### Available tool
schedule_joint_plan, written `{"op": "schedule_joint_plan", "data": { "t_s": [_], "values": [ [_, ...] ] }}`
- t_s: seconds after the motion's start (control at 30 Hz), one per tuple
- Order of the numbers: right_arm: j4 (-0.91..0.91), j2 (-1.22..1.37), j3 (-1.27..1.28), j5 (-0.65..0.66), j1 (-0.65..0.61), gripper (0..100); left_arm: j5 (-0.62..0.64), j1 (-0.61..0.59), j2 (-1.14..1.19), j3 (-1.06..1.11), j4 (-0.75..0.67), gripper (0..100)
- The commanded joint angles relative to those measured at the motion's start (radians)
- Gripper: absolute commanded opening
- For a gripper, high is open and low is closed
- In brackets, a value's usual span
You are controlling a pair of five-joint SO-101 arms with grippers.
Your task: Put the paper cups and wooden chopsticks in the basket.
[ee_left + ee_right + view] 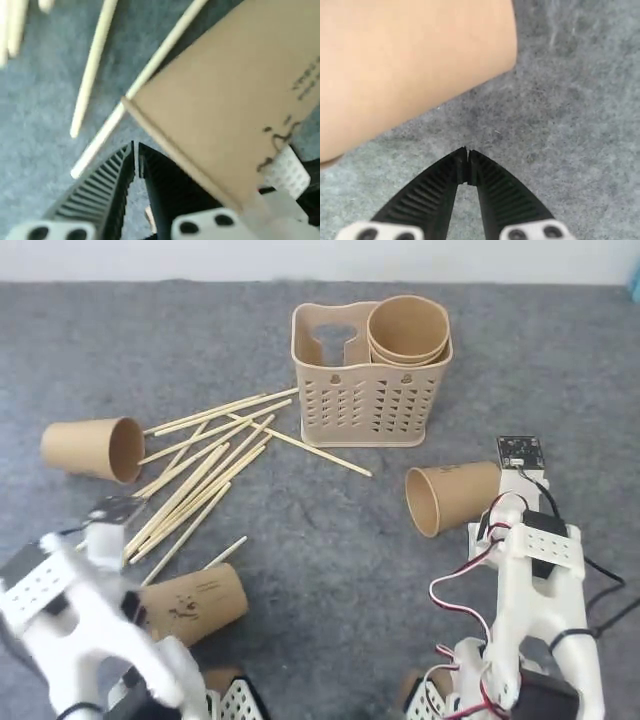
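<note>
Sitting in one side of the basket (372,405) are stacked cups (408,330); a left cup (95,448), a near cup (195,605), a right cup (450,497) and the chopsticks (200,472) lie on the table (330,550). The left hand (136,147) and right hand (467,152) are closed, empty.

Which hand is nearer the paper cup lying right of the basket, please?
Right. The right hand sits beside that paper cup; the left hand is far off, by the printed cup.
</note>
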Motion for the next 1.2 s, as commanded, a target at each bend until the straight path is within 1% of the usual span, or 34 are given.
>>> {"op": "schedule_joint_plan", "data": {
  "t_s": [0.0,0.03,0.1,0.27,0.4,0.5,0.6,0.73,0.87,0.97,1.07,1.17],
  "values": [
    [-0.015,-0.045,-0.003,0.014,-0.010,0.9,0.012,0.167,-0.006,-0.033,0.008,1],
    [-0.015,-0.045,-0.003,0.014,-0.010,0.9,0.043,0.204,-0.006,-0.038,0.011,1],
    [-0.015,-0.047,-0.003,0.014,-0.010,0.9,0.141,0.295,-0.006,-0.045,-0.026,1],
    [-0.015,-0.048,-0.002,0.014,-0.010,0.9,0.420,0.497,-0.006,-0.047,-0.199,1],
    [-0.015,-0.048,-0.002,0.014,-0.010,0.9,0.571,0.674,-0.006,-0.061,-0.242,1],
    [-0.015,-0.048,-0.002,0.014,-0.008,0.9,0.695,0.789,-0.006,-0.111,-0.250,1],
    [-0.015,-0.048,-0.002,0.014,-0.007,0.9,0.770,0.890,-0.006,-0.165,-0.242,1],
    [-0.015,-0.048,-0.003,0.014,-0.005,0.9,0.809,1.002,-0.006,-0.174,-0.241,1],
    [-0.015,-0.048,-0.005,0.015,-0.005,0.9,0.844,1.094,-0.008,-0.194,-0.170,1],
    [-0.015,-0.048,-0.005,0.037,-0.007,0.9,0.890,1.171,-0.008,-0.243,-0.084,1],
    [-0.016,-0.048,-0.005,0.037,-0.008,0.9,0.968,1.234,-0.008,-0.317,0.002,1],
    [-0.016,-0.048,-0.005,0.037,-0.008,0.9,1.056,1.277,-0.008,-0.389,0.058,1]
  ]
}}
